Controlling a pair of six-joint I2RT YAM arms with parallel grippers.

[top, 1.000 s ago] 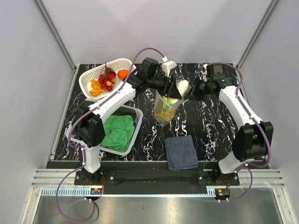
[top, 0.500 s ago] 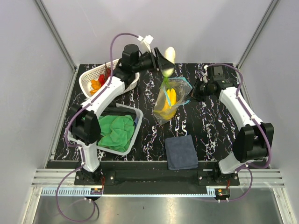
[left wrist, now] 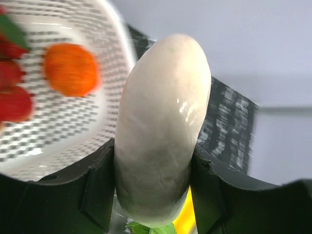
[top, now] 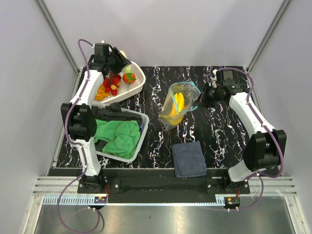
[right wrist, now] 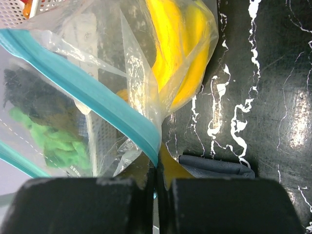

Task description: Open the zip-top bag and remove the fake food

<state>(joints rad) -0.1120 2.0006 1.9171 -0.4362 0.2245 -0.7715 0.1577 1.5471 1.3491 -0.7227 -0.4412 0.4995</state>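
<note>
The bag (top: 181, 100) sits mid-counter (top: 219, 136), mouth open, with yellow bananas (top: 177, 103) inside. The right hand (right wrist: 156, 183) is pinched tight on its teal zip strip (right wrist: 87, 87). Far left, the left hand (left wrist: 156, 190) grips a pale piece (left wrist: 163, 122) above the white basket (top: 139, 74), which holds red and orange fruit (top: 128, 77).

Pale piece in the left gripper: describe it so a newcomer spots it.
At the table's far left corner sits a white mesh plastic basket. At its far rim the left gripper clamps a smooth cream-white oval toy piece, pale against the basket's red and orange fruit.
</note>
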